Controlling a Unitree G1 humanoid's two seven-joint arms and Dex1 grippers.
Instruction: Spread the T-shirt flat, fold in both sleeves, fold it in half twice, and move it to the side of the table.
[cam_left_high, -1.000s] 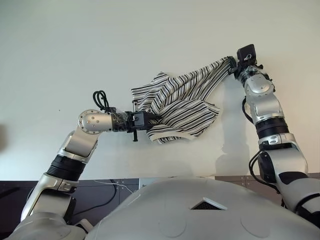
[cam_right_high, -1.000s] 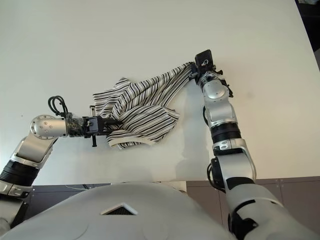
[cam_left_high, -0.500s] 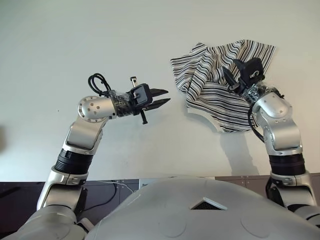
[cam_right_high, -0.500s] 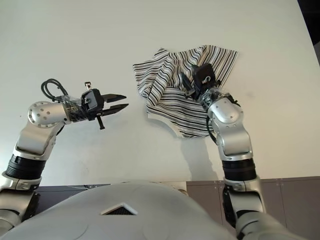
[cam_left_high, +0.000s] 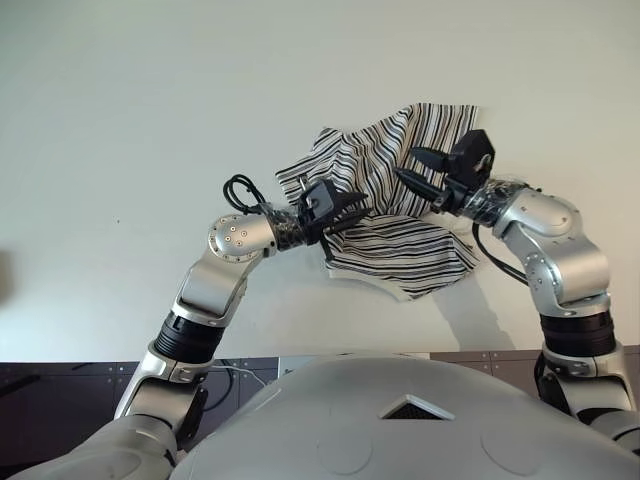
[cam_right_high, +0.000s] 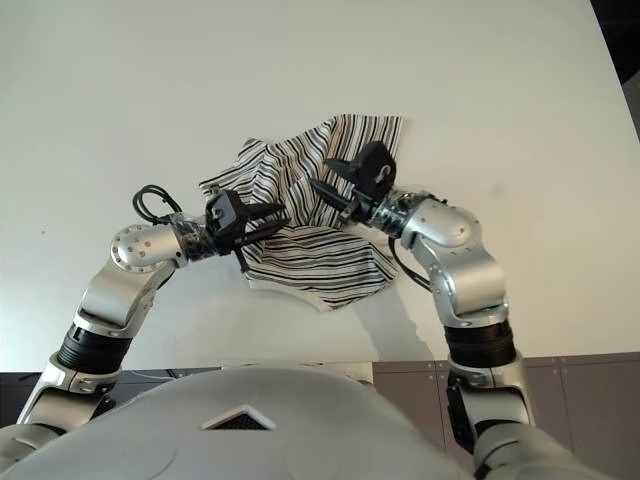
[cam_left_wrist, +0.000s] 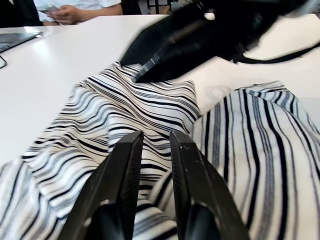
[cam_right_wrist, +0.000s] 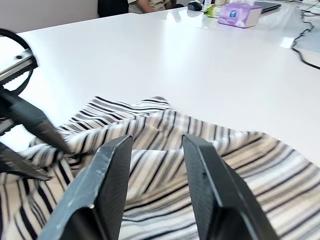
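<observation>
The black-and-white striped T-shirt lies crumpled in a heap on the white table, a little right of the middle. My left gripper is open, its fingertips low over the shirt's middle; cloth shows between and beyond its fingers. My right gripper is open too, held just above the heap's upper part and pointing towards the left one. Striped folds lie beneath its fingers, and nothing is pinched in either gripper.
Bare white tabletop surrounds the heap on all sides. A purple tissue box and a dark cable lie far off towards the table's edge. The table's near edge runs just in front of me.
Earlier both grippers held the shirt stretched. The left one let go, the right swung the shirt rightward and released it. The left arm has since moved right, over the heap.
</observation>
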